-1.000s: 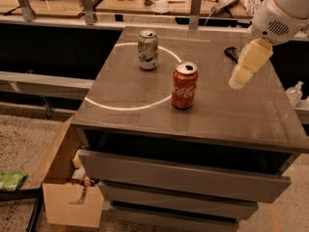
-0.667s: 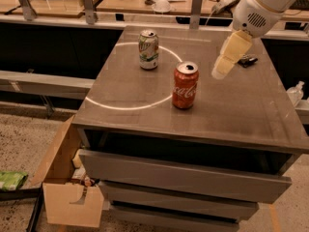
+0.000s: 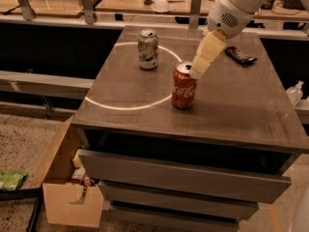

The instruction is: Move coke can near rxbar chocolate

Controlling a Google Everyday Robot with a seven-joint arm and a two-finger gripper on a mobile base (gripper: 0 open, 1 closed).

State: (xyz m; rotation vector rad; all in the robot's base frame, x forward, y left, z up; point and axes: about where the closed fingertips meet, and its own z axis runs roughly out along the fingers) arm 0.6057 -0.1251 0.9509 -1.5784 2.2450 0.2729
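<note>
Since the earlier frames the gripper [image 3: 196,72] has swung leftward from over the right half of the worktop [image 3: 231,110] and now sits at the top of the coke can [image 3: 184,87], while both cans stand where they stood. Off the worktop's front left corner, down on the floor, a green packet [image 3: 10,180] lies beside an open cardboard box [image 3: 65,197] that leans against the drawers [image 3: 183,175]. On the worktop, a thin bright ring [image 3: 116,105] covers the left half. The green-and-white can [image 3: 147,49] stands upright inside the ring, toward the back edge and left of centre. The coke can stands upright about midway between the left and right edges, somewhat nearer the front edge, on the ring's right-hand arc. The gripper slants down from the arm at the back right, and its tip appears to touch the can's silver rim on the right side, though contact is hard to confirm from this angle. Whether the gripper is open or closed I cannot tell, nor whether it has hold of the can. The rxbar chocolate [image 3: 240,55] lies flat near the back right corner, well apart from the coke can. Beyond the right edge stands a small clear bottle [image 3: 293,92].
</note>
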